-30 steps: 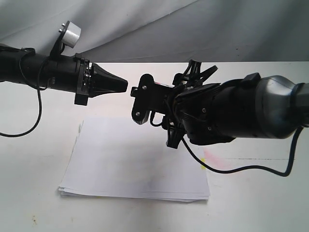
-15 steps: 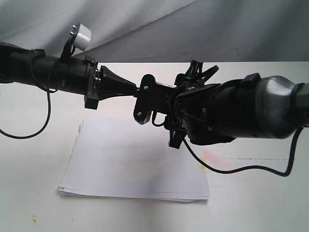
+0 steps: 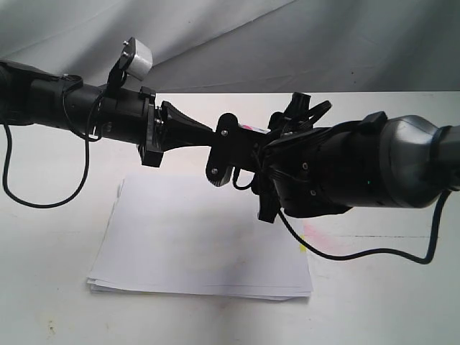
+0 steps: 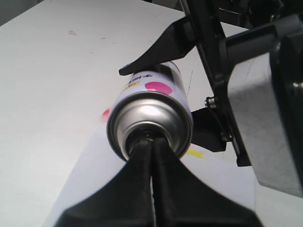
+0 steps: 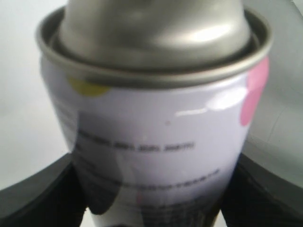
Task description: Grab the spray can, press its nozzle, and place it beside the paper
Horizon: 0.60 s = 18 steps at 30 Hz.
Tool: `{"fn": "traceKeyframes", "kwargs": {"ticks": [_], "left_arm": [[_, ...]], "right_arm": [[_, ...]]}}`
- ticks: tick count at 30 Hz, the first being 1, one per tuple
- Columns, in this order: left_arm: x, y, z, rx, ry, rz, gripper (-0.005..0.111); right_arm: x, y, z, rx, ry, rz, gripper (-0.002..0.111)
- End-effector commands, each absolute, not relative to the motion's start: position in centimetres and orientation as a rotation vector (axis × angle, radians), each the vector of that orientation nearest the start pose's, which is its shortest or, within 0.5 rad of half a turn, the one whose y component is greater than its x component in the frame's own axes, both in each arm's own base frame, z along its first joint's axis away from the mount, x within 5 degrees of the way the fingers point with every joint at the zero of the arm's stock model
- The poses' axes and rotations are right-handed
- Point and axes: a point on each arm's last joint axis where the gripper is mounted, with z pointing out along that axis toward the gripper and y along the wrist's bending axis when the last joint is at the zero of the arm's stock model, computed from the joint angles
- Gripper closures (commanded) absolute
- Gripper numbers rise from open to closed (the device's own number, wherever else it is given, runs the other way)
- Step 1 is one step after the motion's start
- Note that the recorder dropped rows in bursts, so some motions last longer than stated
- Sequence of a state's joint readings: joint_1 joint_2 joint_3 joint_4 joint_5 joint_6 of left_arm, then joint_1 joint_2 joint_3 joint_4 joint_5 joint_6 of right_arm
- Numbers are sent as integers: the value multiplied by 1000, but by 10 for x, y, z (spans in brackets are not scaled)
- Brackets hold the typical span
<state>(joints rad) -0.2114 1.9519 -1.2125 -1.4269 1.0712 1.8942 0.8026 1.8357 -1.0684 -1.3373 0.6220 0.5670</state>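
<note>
The right end effector (image 3: 226, 146) pinches the can (image 4: 150, 113), one black finger (image 5: 38, 201) on each side of its body; the can lies on its side in the air, above the paper (image 3: 194, 244) and clear of it; its silver domed top faces the left arm.

The left end effector (image 4: 152, 144) has its two fingers pressed together into one narrow wedge; the tips sit in the middle of the can's dome, where the nozzle is; the nozzle itself I cannot make out behind them, so I cannot tell whether it is pushed in.

In the exterior view the two arms meet tip to tip over the far part of the paper, the left one reaching in from the left and the right one from the right; the can is almost wholly hidden there behind the right end effector.

The can's label is pale with lines of grey print; a pink dot (image 4: 158, 86) sits near the dome's rim, and a yellow patch (image 5: 87, 87) shows in the right wrist view.

The paper lies flat on the white desk (image 3: 50, 237), a thin stack with slightly uneven edges; a yellow tab (image 4: 194, 152) sticks out at one edge, beneath the can.
</note>
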Motion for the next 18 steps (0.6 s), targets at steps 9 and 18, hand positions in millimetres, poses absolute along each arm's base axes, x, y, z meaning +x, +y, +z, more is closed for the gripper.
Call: {"fn": "traceKeyframes", "kwargs": {"ticks": [9,18], "left_arm": [[353,-165,203,1233,1745,-1063,107],[354,-165,204,1216,1741,-1074,107]], "right_arm": [[294,239,200,-1418,1784,-621,108],[294,239,200,-1418,1784,-621,108]]}}
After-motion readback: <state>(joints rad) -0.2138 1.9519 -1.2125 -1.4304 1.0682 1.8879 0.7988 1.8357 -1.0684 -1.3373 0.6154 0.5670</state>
